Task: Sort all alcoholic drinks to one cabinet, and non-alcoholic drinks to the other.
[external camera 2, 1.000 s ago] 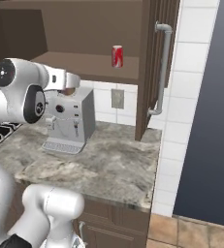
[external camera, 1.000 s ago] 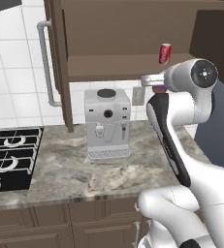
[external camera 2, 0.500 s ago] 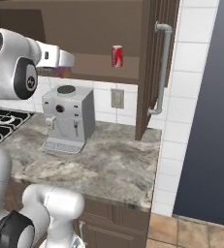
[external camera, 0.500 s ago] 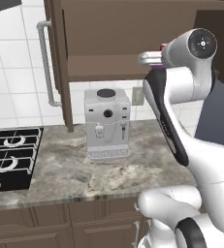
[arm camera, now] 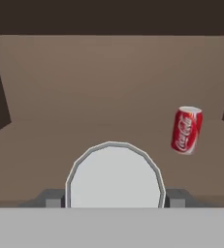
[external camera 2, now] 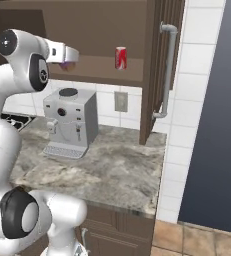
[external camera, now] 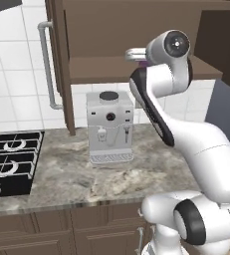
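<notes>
"One can sits between the fingers: the gripper (arm camera: 114, 198) is closed on the purple can (arm camera: 114, 175), whose pale round top faces the hand camera, with a dark finger (arm camera: 49, 198) pressed to each side."

"Where is the hand?"

"Up at the open upper cabinet (external camera 2: 94, 35), level with its shelf (external camera 2: 107, 70). From the right base view a bit of purple and orange shows under the gripper (external camera 2: 67, 59), at the shelf's front edge."

"And the other can?"

"Standing upright on the same shelf, the red can (external camera 2: 121, 57) is well to the right of the held one, deeper in. The hand view shows it too, silvery top up."

"What's below?"

"Directly under the shelf, a silver espresso machine (external camera: 110, 126) stands on the marble counter (external camera: 111, 179). A gas hob (external camera: 9, 162) lies to its left. The cabinet doors (external camera 2: 159, 60) stand open, each with a long grey handle (external camera 2: 168, 70)."
</notes>
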